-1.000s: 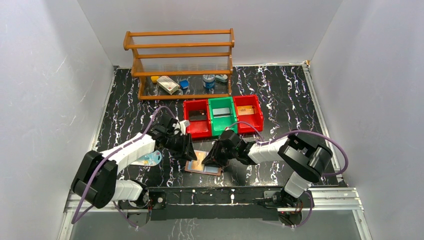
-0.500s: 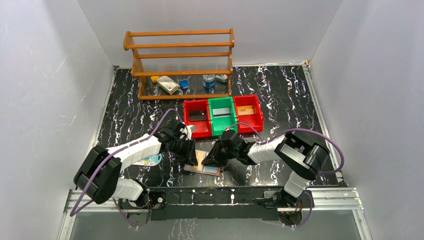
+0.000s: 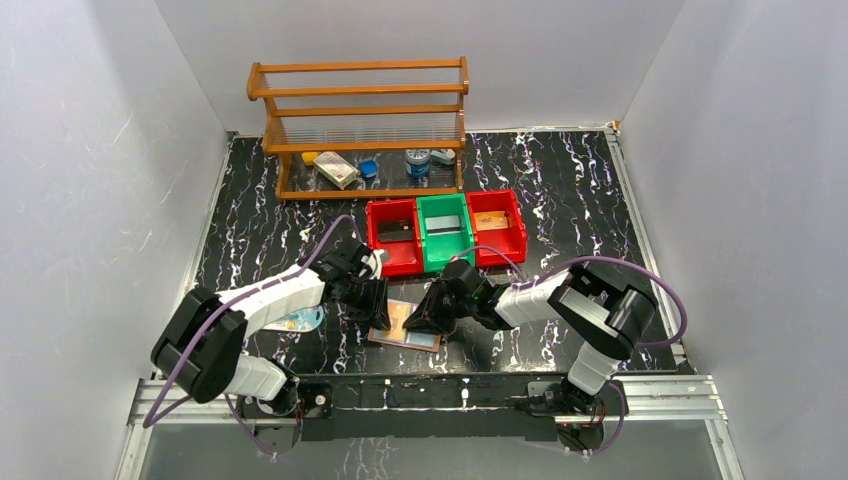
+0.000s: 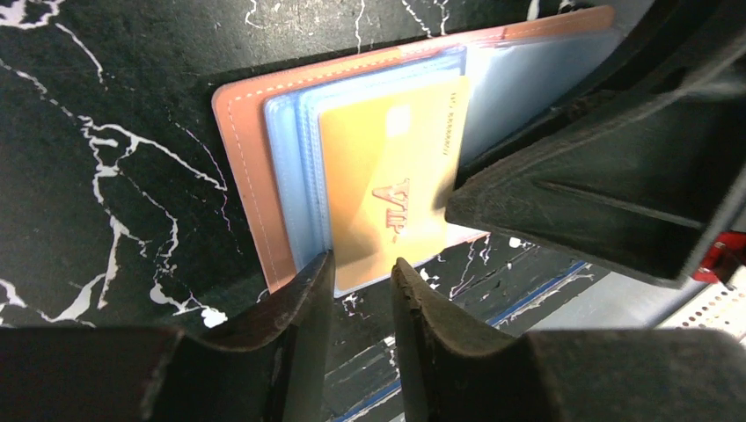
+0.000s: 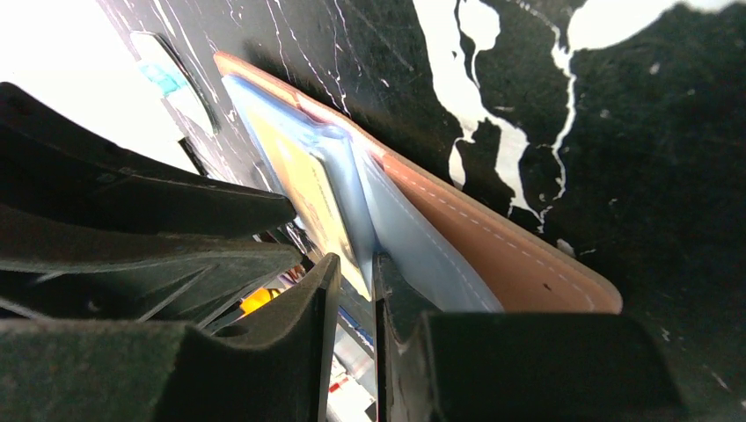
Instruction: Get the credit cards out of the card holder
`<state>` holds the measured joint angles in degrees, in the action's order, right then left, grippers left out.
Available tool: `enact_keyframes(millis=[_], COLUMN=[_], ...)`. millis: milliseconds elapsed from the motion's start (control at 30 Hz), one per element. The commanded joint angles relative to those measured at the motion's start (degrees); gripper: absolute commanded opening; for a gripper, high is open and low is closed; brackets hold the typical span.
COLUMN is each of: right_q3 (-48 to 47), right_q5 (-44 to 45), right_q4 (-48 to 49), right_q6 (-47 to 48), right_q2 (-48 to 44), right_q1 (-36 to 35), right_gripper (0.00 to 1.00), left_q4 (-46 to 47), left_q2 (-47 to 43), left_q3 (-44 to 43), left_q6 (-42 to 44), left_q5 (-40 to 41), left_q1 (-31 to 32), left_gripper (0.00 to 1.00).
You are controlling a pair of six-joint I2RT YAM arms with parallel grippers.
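One card holder point(image 3: 405, 333), reddish-brown leather, lies opened flat on the black marbled table point(image 3: 560, 190) in the lower middle of the top view, just above the arm bases. Its pale bluish clear pockets fan out from the inside. A gold card point(image 4: 391, 189) stamped "VIP" lies within the outline of one pocket in the left wrist frame.

The left gripper point(image 4: 361, 281) sits low at that card's edge. Its fingers stand only a narrow gap apart, with a corner of the card lying at the gap and not clamped by them. The right gripper point(image 5: 356, 281) comes in from the opposite side onto the holder. Its fingers are almost together, and the edge of a clear pocket leaf runs down into the slit between them; whether they pinch it cannot be told.

A pale blue card point(image 3: 300, 320) lies on the table at lower left, partly under the left arm. Above the holder stand three bins point(image 3: 443, 230), red, green and red, and a wooden rack point(image 3: 360, 110) stands at the upper middle
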<state>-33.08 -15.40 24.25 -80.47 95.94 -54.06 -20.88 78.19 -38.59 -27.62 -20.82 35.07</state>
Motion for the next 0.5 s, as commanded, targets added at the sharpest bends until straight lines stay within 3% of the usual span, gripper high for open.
enact_keyframes(millis=[0, 200, 333, 467], right_q3=[0.75, 0.70, 0.65, 0.65], right_q5=[-0.30, -1.19, -0.79, 0.10], right_q4=[2.16, 4.59, 3.63, 1.51], right_q6=[0.13, 0.39, 0.49, 0.81], right_q2=[-0.16, 0.21, -0.11, -0.93], right_q1=[0.19, 0.19, 0.21, 0.20], right_gripper=[0.29, 0.27, 0.16, 0.11], left_q4=[-1.97, -1.96, -1.97, -2.51], left_q2=[2.94, 2.98, 2.22, 2.03], left_q3=[-1.68, 0.17, 1.29, 1.29], left_q6=[2.24, 2.04, 1.87, 1.62], left_q5=[-2.18, -2.38, -1.52, 0.11], left_q1=[0.49, 1.12, 1.33, 1.32], left_gripper=[0.28, 0.26, 0.25, 0.25])
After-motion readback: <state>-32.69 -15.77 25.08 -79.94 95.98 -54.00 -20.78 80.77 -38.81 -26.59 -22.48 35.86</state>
